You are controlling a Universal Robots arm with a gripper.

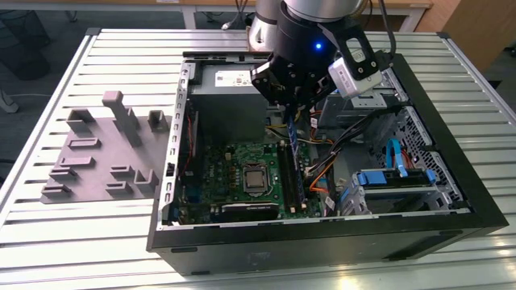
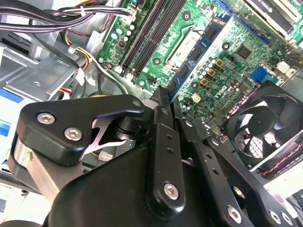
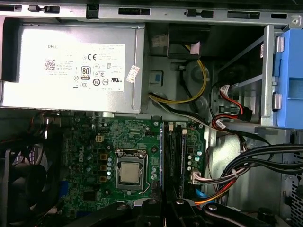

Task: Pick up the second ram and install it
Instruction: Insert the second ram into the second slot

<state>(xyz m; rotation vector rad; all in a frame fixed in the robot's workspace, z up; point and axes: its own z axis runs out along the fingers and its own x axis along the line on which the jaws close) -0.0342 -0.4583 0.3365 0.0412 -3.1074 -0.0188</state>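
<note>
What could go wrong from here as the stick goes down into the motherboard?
Misalignment: the gripper holds the thin, blue-green second ram edge-down above the long black slot rails. If it descends tilted or offset, it could jam against a rail rather than seat.

Snagging: the black, orange and yellow wires lie close beside the rails, towards the exterior view's right, and could catch the gripper or get pinched.

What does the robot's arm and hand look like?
The arm is black with a silver top and a small blue light. A grey box with a cable sits on its side. The hand is black, with jointed metal links and silver screws.
</note>
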